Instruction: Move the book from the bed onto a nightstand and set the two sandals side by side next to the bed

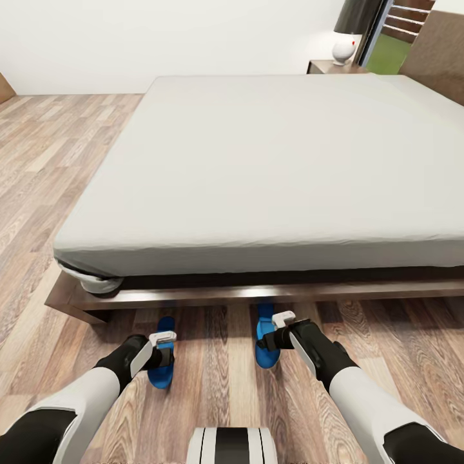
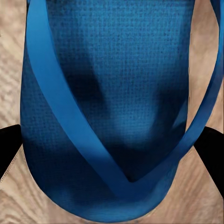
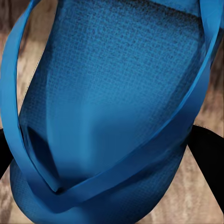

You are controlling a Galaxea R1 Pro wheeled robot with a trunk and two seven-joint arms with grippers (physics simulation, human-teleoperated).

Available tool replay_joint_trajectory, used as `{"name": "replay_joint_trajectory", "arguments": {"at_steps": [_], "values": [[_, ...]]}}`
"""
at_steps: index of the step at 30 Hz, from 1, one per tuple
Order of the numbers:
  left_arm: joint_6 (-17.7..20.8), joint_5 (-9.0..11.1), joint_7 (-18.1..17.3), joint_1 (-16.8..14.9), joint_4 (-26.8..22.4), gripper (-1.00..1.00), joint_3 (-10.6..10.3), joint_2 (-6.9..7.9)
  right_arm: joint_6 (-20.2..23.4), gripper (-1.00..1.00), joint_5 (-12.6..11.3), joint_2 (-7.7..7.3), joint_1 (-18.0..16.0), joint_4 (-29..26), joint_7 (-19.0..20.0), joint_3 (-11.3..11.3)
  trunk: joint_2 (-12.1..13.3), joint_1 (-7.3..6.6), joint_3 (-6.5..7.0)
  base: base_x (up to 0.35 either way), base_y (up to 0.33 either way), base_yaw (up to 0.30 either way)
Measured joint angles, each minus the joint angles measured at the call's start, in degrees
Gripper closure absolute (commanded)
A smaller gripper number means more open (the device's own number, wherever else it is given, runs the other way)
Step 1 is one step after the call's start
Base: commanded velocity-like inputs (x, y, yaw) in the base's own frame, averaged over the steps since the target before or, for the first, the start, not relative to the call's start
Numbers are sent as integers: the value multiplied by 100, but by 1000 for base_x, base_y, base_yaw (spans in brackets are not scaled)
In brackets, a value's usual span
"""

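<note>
Two bright blue sandals lie lengthwise on the wood floor just in front of the bed's (image 1: pixel 270 161) dark frame, about a sandal's length apart. My left gripper (image 1: pixel 162 351) is down on the left sandal (image 1: pixel 164 377) (image 2: pixel 112 93), whose sole runs between the black fingers (image 2: pixel 8 151). My right gripper (image 1: pixel 278 334) is down on the right sandal (image 1: pixel 263 327) (image 3: pixel 116 93), with a black finger (image 3: pixel 210 158) against its edge. Each gripper looks shut across its sandal's width. The book is out of view and the mattress top is bare. A nightstand (image 1: pixel 325 66) stands at the far corner of the bed.
A lamp (image 1: pixel 351 29) with a black shade and a round white base sits on the nightstand. A wooden headboard (image 1: pixel 438 55) rises at the far right, with a window beside it. Open plank floor (image 1: pixel 58 161) stretches to the left of the bed. The bed frame's corner (image 1: pixel 71 303) juts out near my left arm.
</note>
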Motion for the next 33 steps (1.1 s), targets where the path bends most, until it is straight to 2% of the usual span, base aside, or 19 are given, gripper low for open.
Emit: {"name": "replay_joint_trajectory", "arguments": {"at_steps": [10, 11, 15, 16, 22, 33], "values": [[-510, 1, 0, 25, 16, 100, 7, -7, -15, 100, 25, 0, 5, -1, 0, 9, -13, 26, -222, 0, 0, 0], [-568, 2, 0, 29, 17, 100, -44, -9, -36, 100, 30, 0, 7, -1, 0, 9, -15, 28, -244, 0, 0, 0], [-698, -4, -14, 149, -86, 100, -44, 40, -81, 100, 59, 89, -16, -100, -12, 138, -15, 28, -244, 0, 0, 0], [-680, 5, -13, 153, -89, 100, -46, 22, -76, 100, 60, 57, -17, -102, -2, 169, -15, 28, -244, 0, 0, 0], [-775, -7, -6, 158, -90, 100, -61, -52, -74, 100, 29, 242, -17, -112, -41, 367, -23, 44, -376, 0, 0, 0], [-787, -4, -5, 158, -93, 100, -62, -55, -120, 100, 38, 255, -18, -183, -21, 383, -37, 70, -598, 0, 0, 0]]}}
